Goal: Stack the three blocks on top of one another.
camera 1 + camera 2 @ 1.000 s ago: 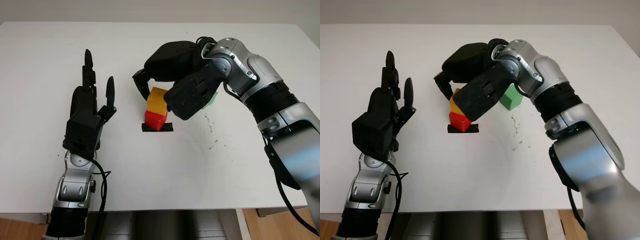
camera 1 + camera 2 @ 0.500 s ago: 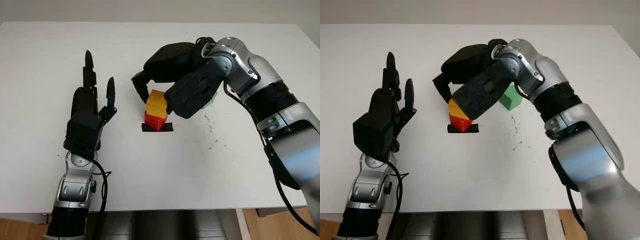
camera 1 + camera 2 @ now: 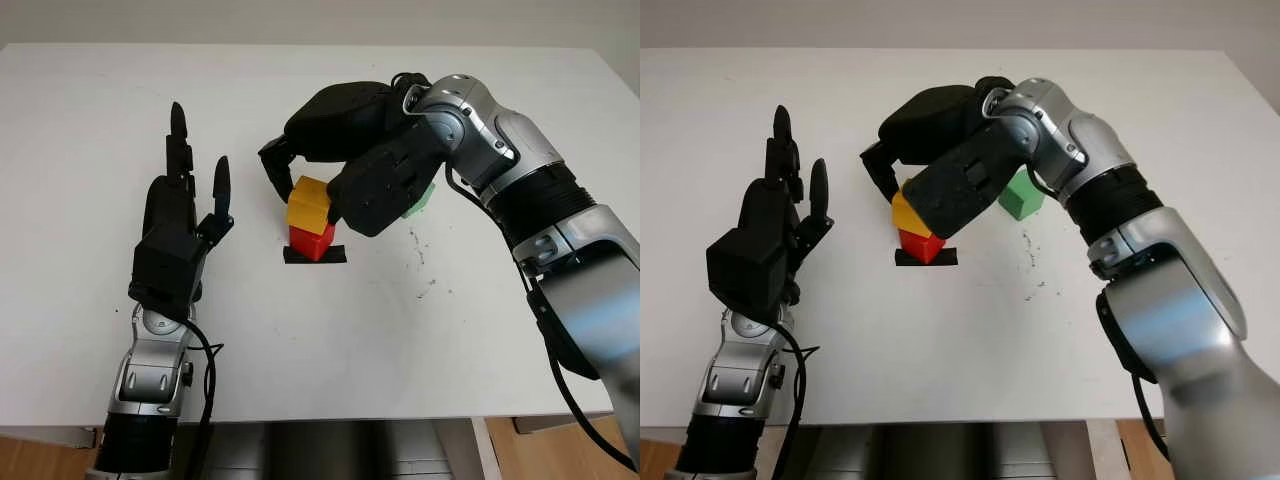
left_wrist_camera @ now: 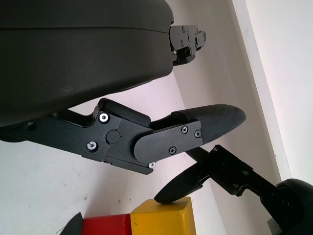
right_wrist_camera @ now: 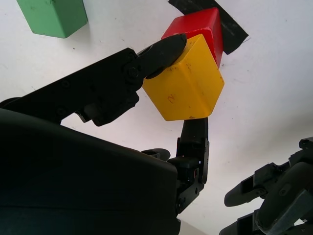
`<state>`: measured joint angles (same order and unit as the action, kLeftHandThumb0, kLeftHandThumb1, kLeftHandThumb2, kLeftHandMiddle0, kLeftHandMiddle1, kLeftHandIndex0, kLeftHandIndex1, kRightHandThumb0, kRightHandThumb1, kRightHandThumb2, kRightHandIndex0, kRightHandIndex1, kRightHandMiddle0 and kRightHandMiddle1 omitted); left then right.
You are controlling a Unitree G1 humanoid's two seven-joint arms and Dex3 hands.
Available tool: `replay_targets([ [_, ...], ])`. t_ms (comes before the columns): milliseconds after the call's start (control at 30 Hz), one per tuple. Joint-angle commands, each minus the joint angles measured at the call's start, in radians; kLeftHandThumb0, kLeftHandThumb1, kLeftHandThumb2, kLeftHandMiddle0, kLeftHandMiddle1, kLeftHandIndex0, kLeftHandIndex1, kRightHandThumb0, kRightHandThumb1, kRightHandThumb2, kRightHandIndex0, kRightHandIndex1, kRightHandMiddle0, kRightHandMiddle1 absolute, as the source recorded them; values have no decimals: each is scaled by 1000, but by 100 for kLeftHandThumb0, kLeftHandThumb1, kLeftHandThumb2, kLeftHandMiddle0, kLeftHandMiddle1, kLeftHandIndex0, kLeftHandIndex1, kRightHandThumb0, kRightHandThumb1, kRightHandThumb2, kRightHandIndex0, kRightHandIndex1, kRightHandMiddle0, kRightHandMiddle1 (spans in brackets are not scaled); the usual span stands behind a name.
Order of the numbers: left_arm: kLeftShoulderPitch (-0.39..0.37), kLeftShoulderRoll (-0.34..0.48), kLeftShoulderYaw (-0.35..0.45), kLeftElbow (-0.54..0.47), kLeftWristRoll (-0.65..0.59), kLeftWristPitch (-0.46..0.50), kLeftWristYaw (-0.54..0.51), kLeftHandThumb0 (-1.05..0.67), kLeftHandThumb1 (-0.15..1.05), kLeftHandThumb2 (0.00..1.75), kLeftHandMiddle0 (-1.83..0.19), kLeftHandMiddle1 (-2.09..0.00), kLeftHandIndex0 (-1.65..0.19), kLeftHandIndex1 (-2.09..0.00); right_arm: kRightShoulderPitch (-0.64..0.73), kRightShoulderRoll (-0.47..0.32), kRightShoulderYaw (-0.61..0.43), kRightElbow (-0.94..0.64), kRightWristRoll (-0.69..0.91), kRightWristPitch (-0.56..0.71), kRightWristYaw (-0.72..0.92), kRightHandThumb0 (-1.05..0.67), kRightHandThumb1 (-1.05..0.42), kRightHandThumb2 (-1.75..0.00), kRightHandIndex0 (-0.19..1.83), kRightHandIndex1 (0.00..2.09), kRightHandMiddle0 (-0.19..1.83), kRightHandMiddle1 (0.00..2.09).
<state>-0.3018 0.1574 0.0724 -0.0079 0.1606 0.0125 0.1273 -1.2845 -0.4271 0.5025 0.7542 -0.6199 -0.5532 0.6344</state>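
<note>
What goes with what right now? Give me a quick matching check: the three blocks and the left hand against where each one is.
1 yellow block
2 red block
3 green block
4 left hand

a on the black tape mark
b open, raised beside the stack
c alone on the table beyond the right arm
d in the right hand, on the red one

Pairs: 1-d, 2-a, 3-c, 4-b

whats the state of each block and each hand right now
yellow cube block: gripped by the right hand, sitting on the red block, skewed against it.
red cube block: on the black tape mark, under the yellow one.
green cube block: alone on the white table, not stacked.
right hand: shut on the yellow block.
left hand: open, raised over the table beside the stack.
</note>
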Motion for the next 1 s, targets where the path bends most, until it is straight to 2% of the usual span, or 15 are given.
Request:
replay_targets([
  [0,6,-7,-2,-5,1,-15,2,-70,105,68,13,-6,13,-5,-6,1,-2,7,0,-6,-10,-35,-93,-5,33,5,35,163],
  [267,9,-10,-4,-5,4,-8,5,-69,105,69,13,-6,13,-5,-8,-2,2,8,1,-1,10,-35,-93,-5,34,5,35,163],
  [367,7,-9,-4,0,4,-15,4,-69,105,69,13,-5,13,-5,-13,-8,12,5,-15,-2,25,-35,-92,-5,30,4,29,160],
  [467,8,-10,-4,-1,1,-14,3,-69,105,69,14,-5,13,-5,-31,-12,32,16,-37,-5,68,-41,-92,-5,24,4,15,114],
  [500,7,-10,-4,1,3,-16,4,-69,105,69,13,-5,13,-5,-35,-10,34,22,-37,-4,82,-46,-88,-5,17,3,13,83],
  [600,5,-9,-3,3,0,-21,2,-69,105,69,14,-5,13,-5,-47,-8,33,38,-23,-5,128,-54,-84,-5,5,3,12,41],
  [700,4,-9,-3,1,-1,-17,0,-68,105,69,14,-5,13,-5,-58,-7,30,63,-3,-26,169,-63,-83,-5,-5,1,4,25],
  [967,3,-8,-3,4,-2,-16,1,-68,105,68,13,-5,13,-5,-65,-17,17,81,27,-41,219,-78,-81,-5,-19,0,-16,4],
])
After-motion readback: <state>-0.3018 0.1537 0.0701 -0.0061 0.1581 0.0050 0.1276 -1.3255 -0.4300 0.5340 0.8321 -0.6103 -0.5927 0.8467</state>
